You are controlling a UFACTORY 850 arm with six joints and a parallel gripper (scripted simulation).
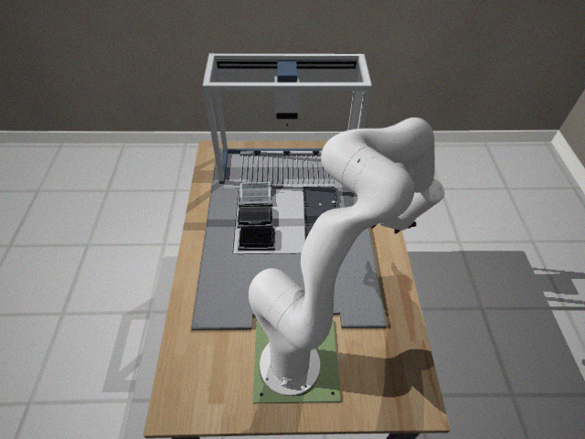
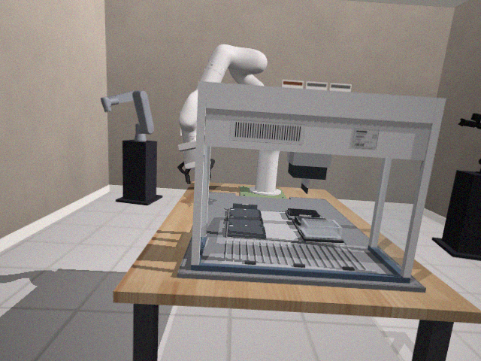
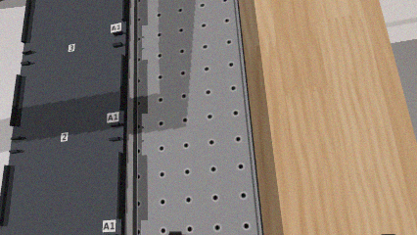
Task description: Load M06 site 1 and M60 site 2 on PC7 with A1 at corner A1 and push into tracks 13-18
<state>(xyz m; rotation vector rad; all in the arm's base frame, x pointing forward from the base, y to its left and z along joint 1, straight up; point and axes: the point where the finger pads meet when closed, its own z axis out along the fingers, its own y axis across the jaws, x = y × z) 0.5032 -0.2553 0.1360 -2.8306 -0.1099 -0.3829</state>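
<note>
The dark carrier PC7 (image 1: 320,208) lies on the grey apron in front of the rails (image 1: 283,171), partly hidden by my arm. Its sites are empty. The wrist view shows site 2 (image 3: 64,137) and site 3 (image 3: 71,47) with their A1 marks along the right edge. The nests stand in a row left of the carrier. The black M06 (image 1: 256,237) is nearest, the dark M60 (image 1: 255,215) is in the middle, and the clear M09 block (image 1: 255,192) is farthest. My gripper (image 1: 402,228) hangs open and empty above the table's right edge, to the right of the carrier. It also shows in the exterior view (image 2: 196,171), half hidden behind a post.
The instrument's white frame (image 1: 286,70) stands over the rails with a pipetting head (image 1: 286,101) hanging from it. Three small dark lamps (image 2: 298,265) sit behind the rails, unlit. A perforated grey deck (image 3: 196,127) lies between the carrier and bare wood (image 3: 323,117).
</note>
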